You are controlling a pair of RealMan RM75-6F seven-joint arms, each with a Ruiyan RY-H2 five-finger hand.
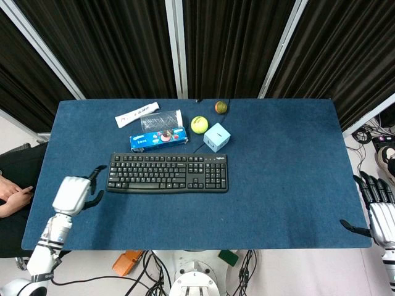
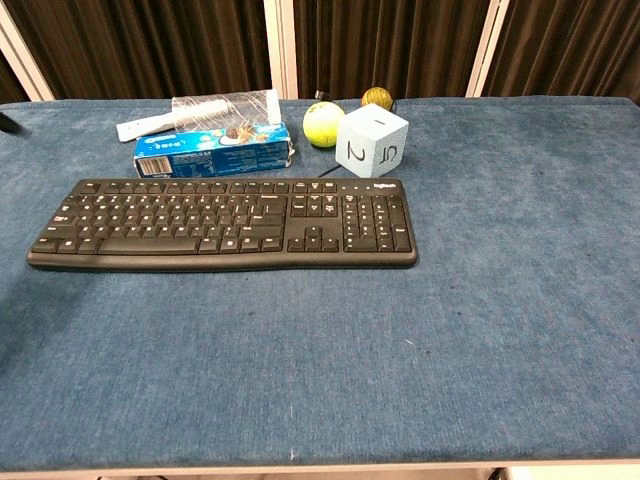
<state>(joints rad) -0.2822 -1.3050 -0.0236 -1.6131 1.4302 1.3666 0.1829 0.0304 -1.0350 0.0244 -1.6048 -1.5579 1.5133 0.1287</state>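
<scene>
The left hand hangs just off the left end of the black keyboard, fingers spread and empty, not touching it as far as the head view shows. The keyboard lies flat across the middle of the blue table, its near edge slightly skewed. Beyond it sit a blue snack box, a clear-wrapped packet, a yellow-green ball, a pale blue number cube and a small orange ball. The right hand waits far off at the table's right edge, fingers apart, holding nothing. To my eye no grip on the keyboard is made; the left hand has just drawn away from it.
</scene>
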